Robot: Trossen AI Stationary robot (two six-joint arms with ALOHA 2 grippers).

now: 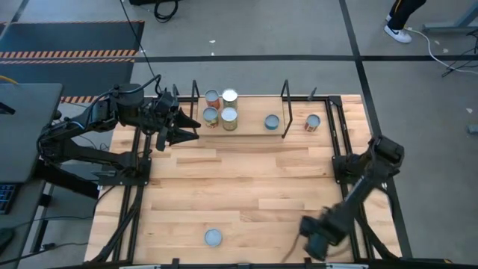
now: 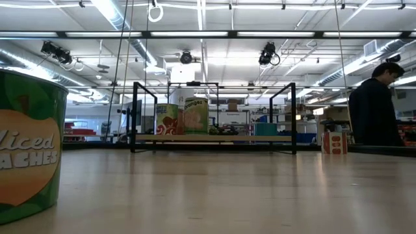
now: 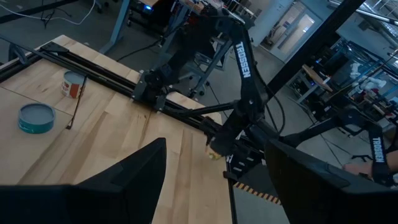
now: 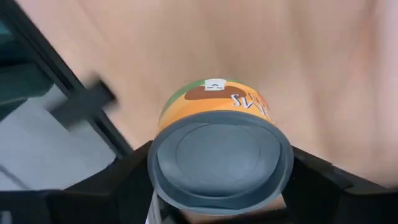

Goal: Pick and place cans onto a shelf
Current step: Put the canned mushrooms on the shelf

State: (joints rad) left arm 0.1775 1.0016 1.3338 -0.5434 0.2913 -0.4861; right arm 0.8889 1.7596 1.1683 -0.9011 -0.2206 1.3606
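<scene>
Open tabletop [image 1: 246,187] mid-table; shelf's [image 1: 246,128] right half holds a lone blue can beyond four cans [image 1: 221,109].

Overhead straight down, table-level level across, shelf [image 1: 246,127] shared; wrist cameras close.

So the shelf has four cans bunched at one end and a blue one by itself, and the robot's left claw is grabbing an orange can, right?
Almost. It is the right gripper that has the orange can between its fingers, as the right wrist view shows. The left gripper hovers empty beside the shelf. The four bunched cans and the lone blue can are as you said, seen in the high view.
</scene>
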